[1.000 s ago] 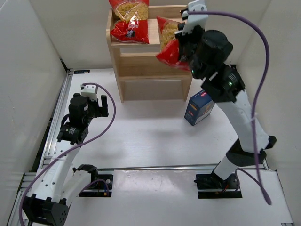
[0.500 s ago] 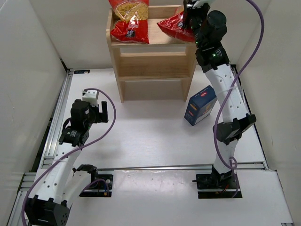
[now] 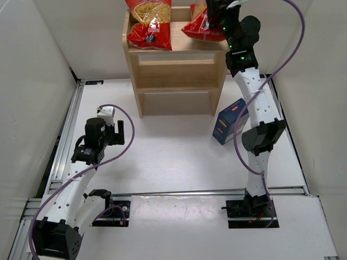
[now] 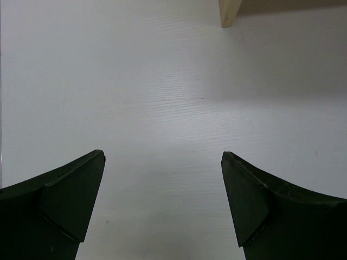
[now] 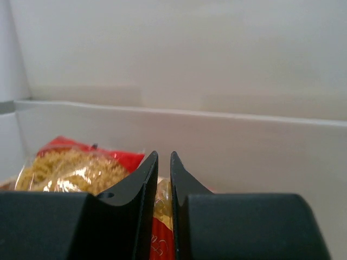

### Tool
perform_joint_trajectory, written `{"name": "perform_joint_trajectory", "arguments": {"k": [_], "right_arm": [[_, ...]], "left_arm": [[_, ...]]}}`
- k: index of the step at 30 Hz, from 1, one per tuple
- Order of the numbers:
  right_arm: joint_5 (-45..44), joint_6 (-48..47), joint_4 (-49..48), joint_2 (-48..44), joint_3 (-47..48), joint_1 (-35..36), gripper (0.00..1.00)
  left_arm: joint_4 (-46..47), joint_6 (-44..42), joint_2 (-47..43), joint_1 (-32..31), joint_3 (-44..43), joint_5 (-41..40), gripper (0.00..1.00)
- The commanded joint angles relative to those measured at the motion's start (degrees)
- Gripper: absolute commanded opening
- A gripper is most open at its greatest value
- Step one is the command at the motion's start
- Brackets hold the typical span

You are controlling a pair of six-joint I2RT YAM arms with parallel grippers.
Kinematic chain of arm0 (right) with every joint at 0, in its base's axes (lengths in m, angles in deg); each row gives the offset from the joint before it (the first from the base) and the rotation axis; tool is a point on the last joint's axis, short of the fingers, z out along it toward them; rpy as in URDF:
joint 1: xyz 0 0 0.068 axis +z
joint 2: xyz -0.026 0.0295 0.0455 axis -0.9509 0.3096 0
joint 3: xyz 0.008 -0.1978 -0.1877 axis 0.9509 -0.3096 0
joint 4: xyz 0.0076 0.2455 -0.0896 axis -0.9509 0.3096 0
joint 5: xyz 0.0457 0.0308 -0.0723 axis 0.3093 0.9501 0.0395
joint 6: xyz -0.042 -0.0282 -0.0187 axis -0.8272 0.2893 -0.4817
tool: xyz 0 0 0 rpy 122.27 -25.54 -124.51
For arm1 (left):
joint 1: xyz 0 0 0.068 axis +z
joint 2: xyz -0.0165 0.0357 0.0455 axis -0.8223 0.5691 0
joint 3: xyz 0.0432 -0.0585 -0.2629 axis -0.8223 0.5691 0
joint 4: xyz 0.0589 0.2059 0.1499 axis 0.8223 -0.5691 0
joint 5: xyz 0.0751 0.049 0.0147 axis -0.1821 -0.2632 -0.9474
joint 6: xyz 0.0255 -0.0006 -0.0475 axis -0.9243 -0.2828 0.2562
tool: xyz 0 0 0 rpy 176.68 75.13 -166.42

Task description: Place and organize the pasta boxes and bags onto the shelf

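The wooden shelf (image 3: 173, 70) stands at the back. One red pasta bag (image 3: 150, 24) lies on the left of its top tier. My right gripper (image 3: 216, 12) is shut on the second red pasta bag (image 3: 201, 28) and holds it over the right of the top tier. In the right wrist view that bag (image 5: 162, 227) is pinched between the nearly closed fingers (image 5: 142, 184), with the other bag (image 5: 70, 168) to the left. The dark blue pasta box (image 3: 231, 121) stands on the table right of the shelf. My left gripper (image 4: 162, 162) is open and empty above bare table.
White walls enclose the table on the left, back and right. A metal rail (image 3: 68, 130) runs along the left edge. A corner of the shelf's foot (image 4: 230, 13) shows at the top of the left wrist view. Purple cables loop off both arms.
My right arm has stretched back, carrying the red bag from in front of the shelf onto the right of the top tier. The left arm shifted slightly.
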Motion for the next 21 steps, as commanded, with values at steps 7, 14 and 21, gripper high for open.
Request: {"name": "perform_joint_trajectory", "arguments": {"k": [7,14,21], "right_arm": [[4.94,4.31,-5.58,1.14,2.33,0.0,0.06],[2.4,-0.26,1.79,-4.13,2.33,1.93,0.86],[-15.68,-11.85,8.75,-17.21,-1.08,10.8,1.0]], "left_arm": [[0.25,0.36,2.05,1.88,-0.26,1.37,1.0],[0.25,0.36,2.05,1.88,-1.5,1.89,1.0],[0.25,0.36,0.3,1.88,-3.07,3.74,1.0]]}}
